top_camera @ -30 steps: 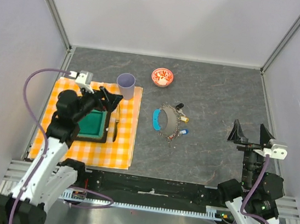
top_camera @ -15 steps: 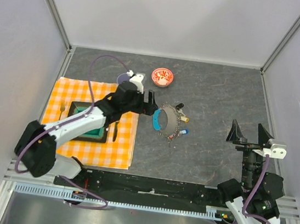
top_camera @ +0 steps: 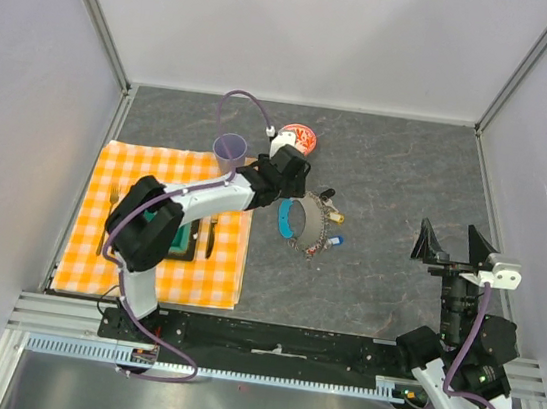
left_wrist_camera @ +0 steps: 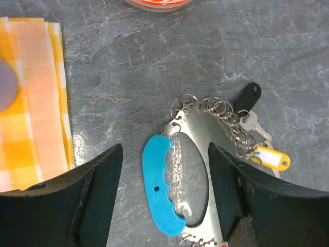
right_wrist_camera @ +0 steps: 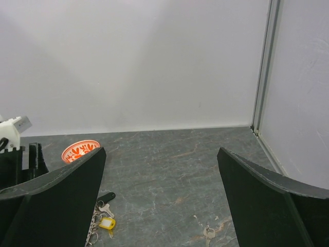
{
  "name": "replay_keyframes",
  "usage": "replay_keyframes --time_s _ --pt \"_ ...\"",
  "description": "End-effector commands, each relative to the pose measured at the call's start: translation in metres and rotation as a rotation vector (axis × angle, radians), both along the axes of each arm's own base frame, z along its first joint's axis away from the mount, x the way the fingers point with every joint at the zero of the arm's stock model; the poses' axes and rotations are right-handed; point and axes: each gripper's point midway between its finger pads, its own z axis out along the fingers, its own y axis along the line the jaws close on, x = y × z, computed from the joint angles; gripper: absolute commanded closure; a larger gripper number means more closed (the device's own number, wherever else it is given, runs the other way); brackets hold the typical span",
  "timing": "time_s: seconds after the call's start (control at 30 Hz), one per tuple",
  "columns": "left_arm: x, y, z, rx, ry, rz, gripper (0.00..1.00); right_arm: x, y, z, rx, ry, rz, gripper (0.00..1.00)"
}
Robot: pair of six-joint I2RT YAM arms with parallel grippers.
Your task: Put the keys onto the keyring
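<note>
While the left gripper point(left_wrist_camera: 164, 149) is hovering with its fingers apart and empty just above the keyring point(left_wrist_camera: 159, 193), which is lying on the grey table point(left_wrist_camera: 128, 77) with the keys point(left_wrist_camera: 253, 125) at its edge, the right gripper point(right_wrist_camera: 159, 154) is hanging wide open, well apart.

- Keyring point(left_wrist_camera: 199, 139), between the left fingers point(left_wrist_camera: 77, 200): broad shiny metal plate edged with small wire rings, with a smooth blue plastic crescent point(left_wrist_camera: 160, 190).
- Keys point(left_wrist_camera: 250, 123): silvery metal, glossy plastic tags.
- Left fingers: matt black.
- Table point(left_wrist_camera: 128, 67): matt marbled grey.
- Cloth point(left_wrist_camera: 36, 103): checked woven fabric.
</note>
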Motion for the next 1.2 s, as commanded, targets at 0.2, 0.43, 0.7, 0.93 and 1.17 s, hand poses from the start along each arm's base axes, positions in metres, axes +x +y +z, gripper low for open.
replay_keyframes --time_s 0.2,0.43,0.7,0.93,1.17 --pt "0.025 -0.02 -0.019 -0.017 -0.014 0.147 0.36 -0.003 -0.001 0.008 0.014 -0.023 0.0 0.02" --pt "0.039 -0.028 -0.034 -0.01 -0.02 0.172 0.41 -0.003 0.0 0.008 0.009 -0.022 0.005 0.02" --pt "0.053 -0.034 -0.05 0.023 -0.027 0.184 0.45 -0.003 0.001 0.008 0.006 -0.023 0.013 0.02" --pt "0.047 -0.039 -0.066 0.031 0.016 0.144 0.48 -0.003 0.001 0.007 0.003 -0.021 0.011 0.02" --pt "0.022 -0.041 -0.076 0.021 0.087 0.071 0.63 -0.003 0.002 0.008 0.003 -0.023 0.016 0.02"
